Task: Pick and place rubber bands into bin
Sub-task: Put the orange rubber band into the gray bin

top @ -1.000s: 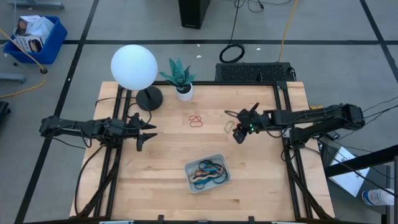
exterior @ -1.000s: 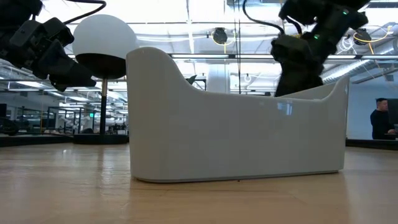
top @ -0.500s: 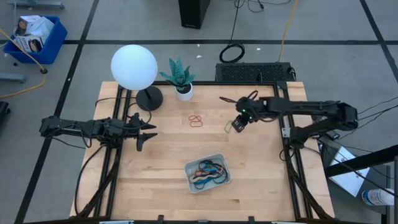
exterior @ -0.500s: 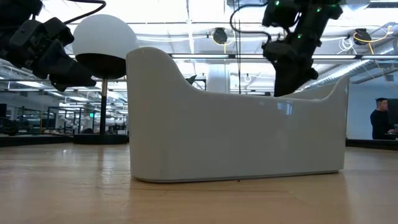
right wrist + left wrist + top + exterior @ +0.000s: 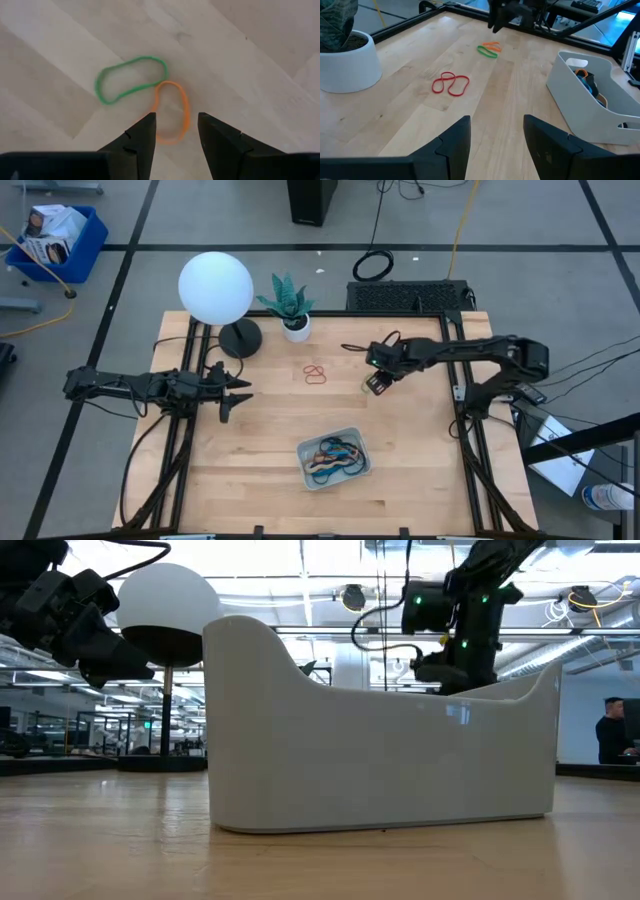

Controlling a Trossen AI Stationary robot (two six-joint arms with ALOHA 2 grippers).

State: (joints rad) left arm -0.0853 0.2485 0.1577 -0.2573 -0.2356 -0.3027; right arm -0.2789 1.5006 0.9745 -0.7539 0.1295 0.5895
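Observation:
The bin (image 5: 334,458), a pale tray, sits near the table's front middle with several rubber bands (image 5: 336,450) inside. A red band (image 5: 315,374) lies flat on the wood at the centre. A green band (image 5: 131,80) and an orange band (image 5: 172,111) lie side by side on the wood. My right gripper (image 5: 175,132) hangs open just above them, pointing steeply down, its fingers on either side of the orange band's near end. It is also in the high view as right gripper (image 5: 376,383). My left gripper (image 5: 240,390) waits open at the table's left.
A white globe lamp (image 5: 215,287) and a potted plant (image 5: 290,305) stand at the far left. A black mesh box (image 5: 408,295) lies past the far edge. Bare wood (image 5: 270,420) lies between the bands and the bin. In the low view the bin (image 5: 380,730) hides the bands.
My right gripper has swung toward the table's left and far side and has tipped from slanting to pointing steeply down, ending over the green and orange bands. The bands and the bin have stayed put.

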